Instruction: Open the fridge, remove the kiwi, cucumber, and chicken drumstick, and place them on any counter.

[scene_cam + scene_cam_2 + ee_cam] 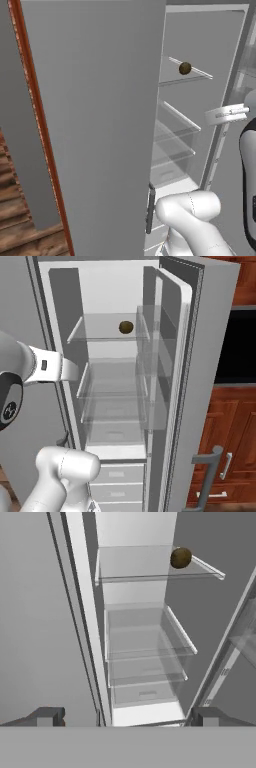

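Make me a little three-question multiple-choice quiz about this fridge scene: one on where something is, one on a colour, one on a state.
1. Where does the kiwi sit?
A. on the top glass shelf
B. in a bottom drawer
C. in the door rack

2. What colour is the kiwi?
A. bright red
B. olive-brown
C. white

3. How is the fridge door?
A. shut
B. swung open
C. taken off

Answers:
1. A: the right base view shows the fruit resting on the uppermost clear shelf.
2. B: it is a dark olive-brown oval against the white interior.
3. B: the door stands out to the side, and the shelves inside the fridge are in plain sight.
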